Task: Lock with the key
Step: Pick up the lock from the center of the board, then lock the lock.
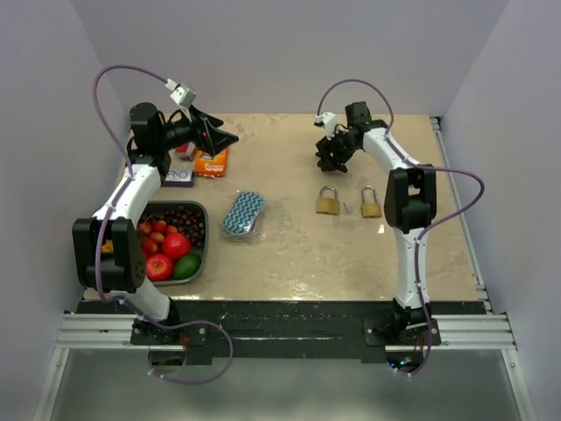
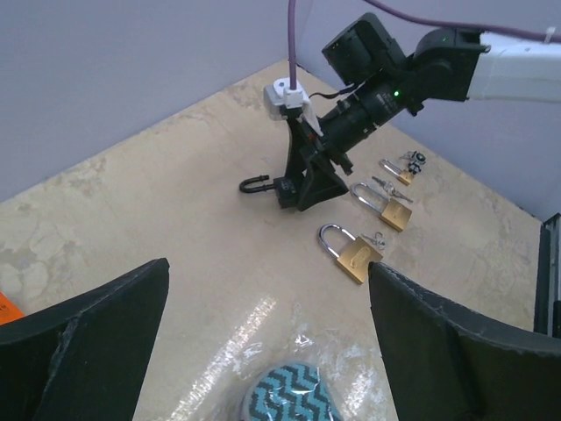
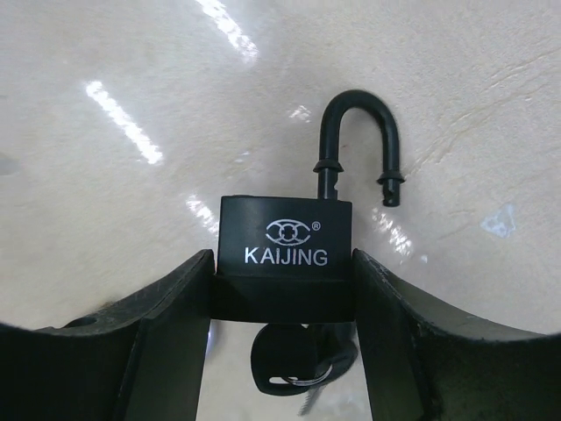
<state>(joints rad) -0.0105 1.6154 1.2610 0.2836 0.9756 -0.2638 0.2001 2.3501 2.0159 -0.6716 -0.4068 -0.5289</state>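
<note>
Right gripper (image 3: 282, 267) was clamped on the flanks of the black padlock (image 3: 285, 239), which was held just above the desk (image 3: 105, 105) toward its far edge, right of centre. Shackle (image 3: 361, 132) stood unlatched, its free leg clear of the body, pointing away from the wrist; key (image 3: 279, 373) sat in the base, on the wrist side. Long axis ran in line with the gripper. Left gripper (image 2: 267, 281) hung wide and empty near the far left corner, well apart. Judged: locking requires the shackle pushed home toward the right wrist
</note>
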